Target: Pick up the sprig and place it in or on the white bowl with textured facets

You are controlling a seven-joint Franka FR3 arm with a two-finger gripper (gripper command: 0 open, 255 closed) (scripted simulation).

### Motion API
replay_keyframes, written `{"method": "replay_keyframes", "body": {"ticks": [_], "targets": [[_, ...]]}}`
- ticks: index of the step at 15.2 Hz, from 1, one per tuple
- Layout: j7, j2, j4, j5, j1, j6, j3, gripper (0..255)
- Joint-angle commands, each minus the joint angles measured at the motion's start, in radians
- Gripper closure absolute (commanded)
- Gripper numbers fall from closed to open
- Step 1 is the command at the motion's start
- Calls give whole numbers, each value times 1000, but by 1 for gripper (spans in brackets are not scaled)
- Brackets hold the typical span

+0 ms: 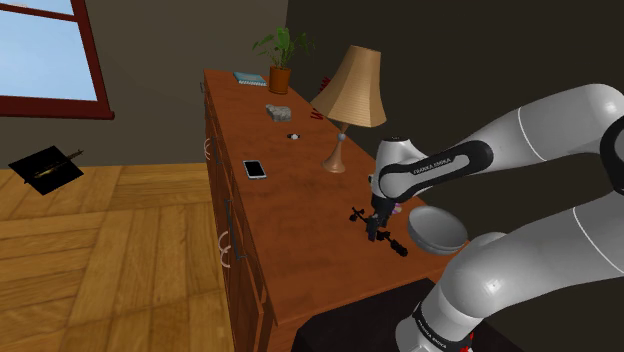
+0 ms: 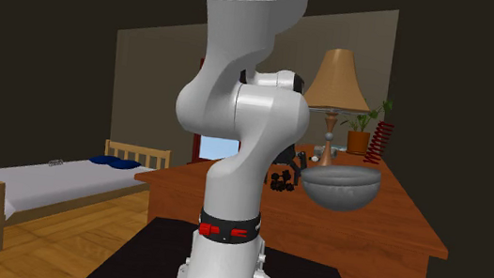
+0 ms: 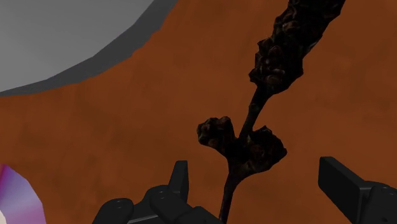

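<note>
The sprig (image 3: 267,70) is a dark, knobbly twig with small clumps, lying on the brown wooden dresser top (image 1: 290,215). My gripper (image 3: 254,170) is low over it and open. The stem runs between the two fingers, closer to one finger (image 3: 180,182) than to the other (image 3: 347,186), and neither clasps it. In the shoulder view the sprig (image 1: 392,243) lies just below the gripper (image 1: 378,222). The faceted bowl (image 1: 437,230) is drawn grey and stands right beside it, toward that view's right. The bowl's rim (image 3: 70,44) sits close to the gripper.
On the dresser stand a lamp (image 1: 350,95), a phone (image 1: 255,169), a potted plant (image 1: 280,55), a book (image 1: 250,78) and small items (image 1: 278,110) farther back. A purple-pink object (image 3: 16,198) lies near one finger. A bed (image 2: 43,178) stands beyond the dresser's edge.
</note>
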Motion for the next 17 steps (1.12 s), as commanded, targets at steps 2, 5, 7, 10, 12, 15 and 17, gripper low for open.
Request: {"method": "replay_keyframes", "body": {"ticks": [2,5,7,10,12,15,17], "targets": [[0,0,0,0,0,0,0,255],[-1,0,1,0,0,-1,0,255],[0,0,0,0,0,0,0,255],[0,0,0,0,-1,0,1,255],[-4,-29,10,5,0,-39,5,255],[-9,-69,28,12,1,-97,11,255],[-12,-94,41,16,1,-135,15,255]]}}
